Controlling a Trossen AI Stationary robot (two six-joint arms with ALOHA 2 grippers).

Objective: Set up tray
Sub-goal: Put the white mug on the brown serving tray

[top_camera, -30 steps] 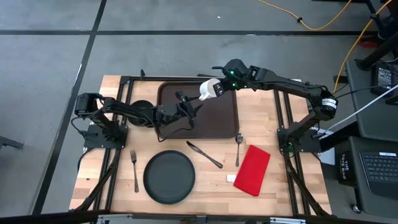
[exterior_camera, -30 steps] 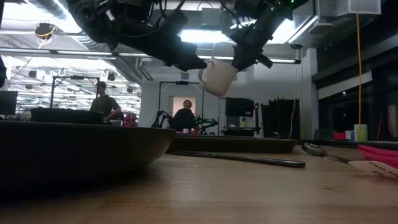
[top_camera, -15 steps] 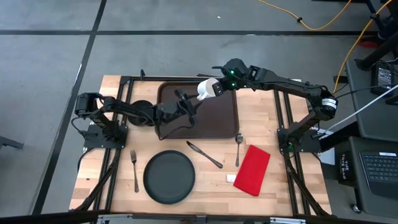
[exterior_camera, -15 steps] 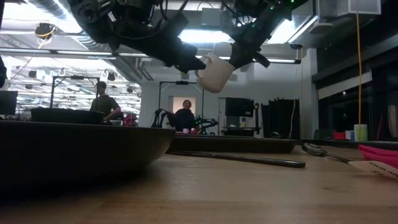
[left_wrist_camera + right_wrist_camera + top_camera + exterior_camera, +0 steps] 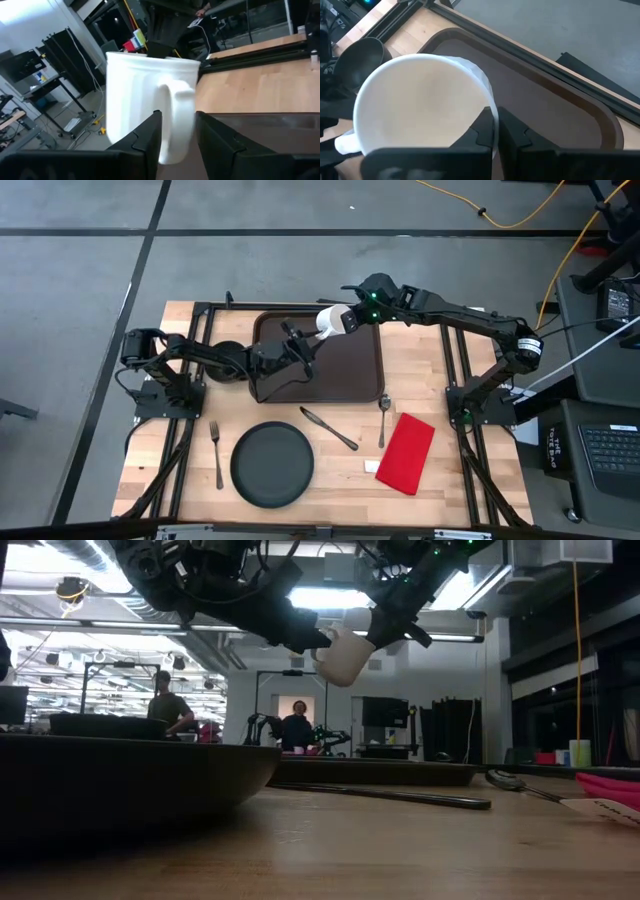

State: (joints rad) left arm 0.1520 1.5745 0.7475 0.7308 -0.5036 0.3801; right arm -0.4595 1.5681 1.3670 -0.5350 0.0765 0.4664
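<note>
A white mug hangs tilted above the far part of the dark brown tray, between my two grippers. My right gripper comes from the table's right and is shut on the mug's rim. My left gripper comes level from the left and its fingers are around the mug's handle, not yet closed. In the low view the mug hangs well above the table. My left gripper has the mug's handle between its two fingers, one on each side. It comes level from the table's left. The mug is clear of the tray. My right gripper pinches the mug's wall at the rim, one finger inside the cup and one outside. It slants down from the table's right. The mug hangs clear of the tray, tilted, its mouth turned toward this gripper.
A black bowl sits left of the tray. Nearer the front lie a fork, a round black plate, a knife, a spoon and a red napkin.
The mug has shifted a little toward the table's left and tipped slightly in my right gripper's hold. My left gripper has edged up to it, and the handle now sits at its fingers.
</note>
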